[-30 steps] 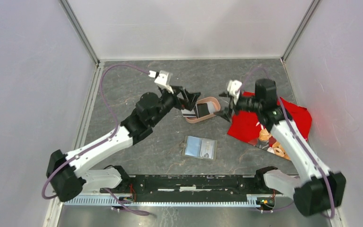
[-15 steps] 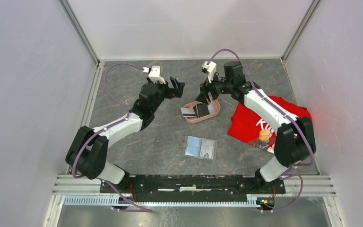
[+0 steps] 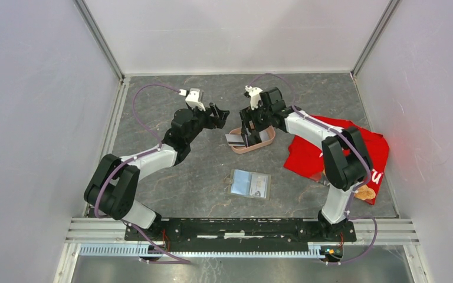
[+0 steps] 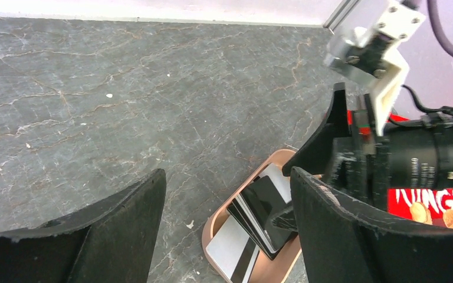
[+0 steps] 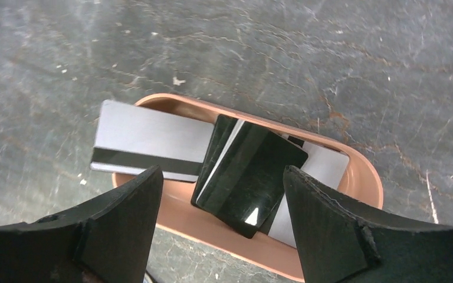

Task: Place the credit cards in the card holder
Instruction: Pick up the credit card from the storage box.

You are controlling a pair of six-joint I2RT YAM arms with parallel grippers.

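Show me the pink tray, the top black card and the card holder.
pink tray (image 5: 367,177): right wrist view, bare right rim.
black card (image 5: 249,177): right wrist view, glossy face.
card holder (image 3: 249,183): top external view, its middle.

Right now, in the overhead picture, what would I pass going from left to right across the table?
left gripper → pink tray holding the credit cards → red cloth. The card holder and right gripper share the tray's span, so they're omitted.

One pink tray (image 5: 365,177) with at least four overlapping credit cards (image 5: 248,177) — one card holder (image 3: 249,183), one red cloth (image 3: 307,154).
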